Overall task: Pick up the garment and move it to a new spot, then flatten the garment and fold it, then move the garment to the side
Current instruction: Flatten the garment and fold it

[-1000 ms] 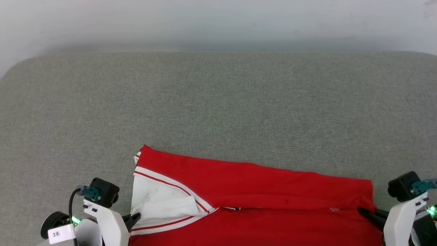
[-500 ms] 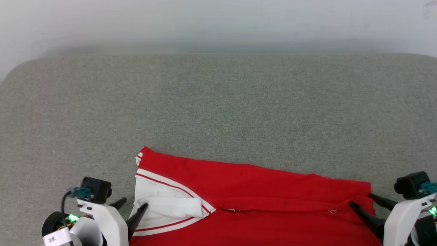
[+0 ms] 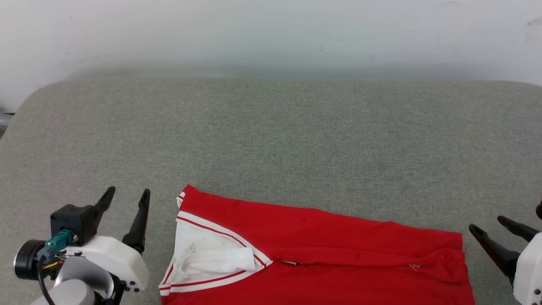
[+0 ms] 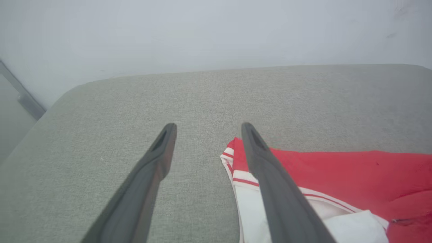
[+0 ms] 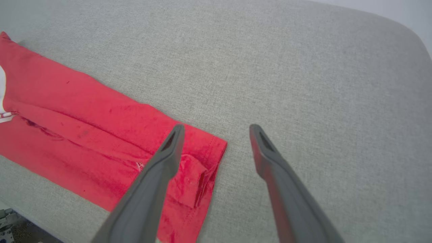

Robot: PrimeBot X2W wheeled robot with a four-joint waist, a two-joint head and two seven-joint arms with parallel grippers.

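garment [image 3: 322, 231] on padded surface [image 3: 271, 135] nr front edge, L tool [image 3: 128, 190] just left, R tool [image 3: 486, 223] just right, wall [image 3: 271, 34] behind

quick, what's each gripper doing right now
left gripper: open, holding nothing, left of the garment
right gripper: open, holding nothing

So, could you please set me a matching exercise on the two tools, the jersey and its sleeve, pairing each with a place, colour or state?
Things:
1. left tool
2. right tool
3. jersey
4. sleeve

Descriptions:
A. white, with red-striped trim
B. open, by the jersey's plain red end
C. red, lying on the grey cushion
D. open, by the jersey's sleeve end

Pairs: 1-D, 2-B, 3-C, 4-A
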